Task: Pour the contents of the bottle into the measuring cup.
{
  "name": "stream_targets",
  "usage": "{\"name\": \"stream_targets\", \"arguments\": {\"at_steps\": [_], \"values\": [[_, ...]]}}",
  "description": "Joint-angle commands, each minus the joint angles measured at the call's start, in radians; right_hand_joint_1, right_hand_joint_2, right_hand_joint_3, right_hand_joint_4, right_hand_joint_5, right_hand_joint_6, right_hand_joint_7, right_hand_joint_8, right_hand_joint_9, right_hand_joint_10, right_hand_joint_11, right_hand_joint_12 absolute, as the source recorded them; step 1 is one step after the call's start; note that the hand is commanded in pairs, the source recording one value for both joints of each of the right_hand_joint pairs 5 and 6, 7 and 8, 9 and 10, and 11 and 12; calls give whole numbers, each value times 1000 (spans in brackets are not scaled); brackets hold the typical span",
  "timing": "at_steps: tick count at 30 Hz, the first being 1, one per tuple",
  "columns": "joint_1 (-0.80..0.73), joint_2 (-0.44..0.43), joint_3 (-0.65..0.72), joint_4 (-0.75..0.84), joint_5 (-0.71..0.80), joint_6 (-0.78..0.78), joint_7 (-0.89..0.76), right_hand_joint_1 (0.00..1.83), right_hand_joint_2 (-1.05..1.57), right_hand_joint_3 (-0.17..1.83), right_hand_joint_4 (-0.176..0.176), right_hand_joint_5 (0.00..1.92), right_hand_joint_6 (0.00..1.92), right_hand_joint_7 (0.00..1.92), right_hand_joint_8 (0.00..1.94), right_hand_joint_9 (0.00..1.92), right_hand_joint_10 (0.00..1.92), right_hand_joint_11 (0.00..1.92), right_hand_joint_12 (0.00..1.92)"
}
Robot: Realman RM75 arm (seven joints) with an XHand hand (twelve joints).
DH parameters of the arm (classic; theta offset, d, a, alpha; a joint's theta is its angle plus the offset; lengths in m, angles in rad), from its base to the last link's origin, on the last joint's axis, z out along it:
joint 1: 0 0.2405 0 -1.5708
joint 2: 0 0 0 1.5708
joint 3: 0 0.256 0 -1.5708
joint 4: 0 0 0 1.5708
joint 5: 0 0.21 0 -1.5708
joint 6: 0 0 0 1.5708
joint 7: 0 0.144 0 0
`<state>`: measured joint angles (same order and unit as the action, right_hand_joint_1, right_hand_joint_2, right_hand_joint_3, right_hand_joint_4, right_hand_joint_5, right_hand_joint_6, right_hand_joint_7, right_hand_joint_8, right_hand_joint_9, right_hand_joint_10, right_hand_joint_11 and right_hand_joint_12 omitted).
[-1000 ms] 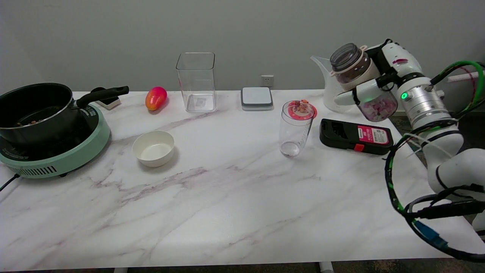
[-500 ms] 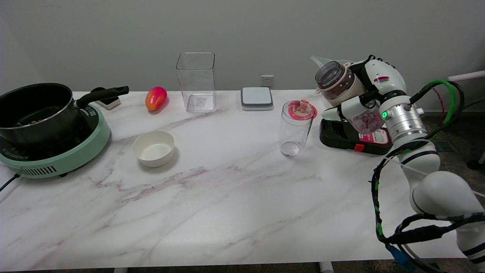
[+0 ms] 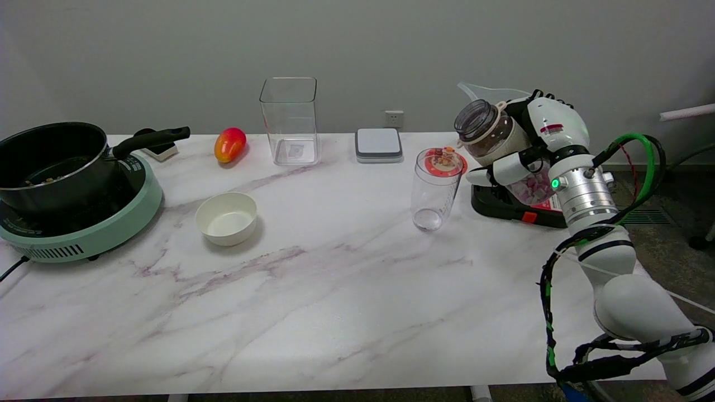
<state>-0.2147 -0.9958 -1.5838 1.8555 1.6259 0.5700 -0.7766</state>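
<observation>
My right hand [image 3: 539,142] grips a clear bottle [image 3: 490,133] above the table's right side. The bottle is tilted, its open dark-rimmed mouth pointing up and to the left. Pink and white pieces [image 3: 528,191] lie in its lower end, partly hidden by my fingers. The measuring cup [image 3: 435,190], a tall clear tumbler, stands upright on the marble table [image 3: 335,290] just left of the bottle and looks empty. A small gap lies between the bottle's mouth and the cup's rim, with the mouth up and to the right of it. A red round lid [image 3: 445,162] lies right behind the cup.
A black device with a red label [image 3: 494,204] lies under my hand. A clear spouted jug [image 3: 480,90] stands behind it. Farther left are a grey-white scale [image 3: 379,144], a square clear container [image 3: 289,120], a mango [image 3: 229,144], a white bowl [image 3: 226,218] and a pot [image 3: 50,162] on a green cooker [image 3: 89,231].
My right hand has carried the bottle left and down, to just beside the measuring cup. The bottle stays tilted mouth-up; the cup has not moved.
</observation>
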Motion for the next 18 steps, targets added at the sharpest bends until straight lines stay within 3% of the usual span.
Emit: {"name": "stream_targets", "arguments": {"at_steps": [1,12,18], "values": [[-36,7,-29,10,-100,50,63,1440,1049,426,0,1662,1662,1669,1669,1360,1360,1198,1198],[-91,7,-30,13,-166,58,158,1483,965,491,0,1622,1622,1656,1656,1353,1353,1180,1180],[-102,19,-26,14,-160,44,205,1521,812,643,0,1550,1550,1621,1621,1328,1328,1153,1153]]}}
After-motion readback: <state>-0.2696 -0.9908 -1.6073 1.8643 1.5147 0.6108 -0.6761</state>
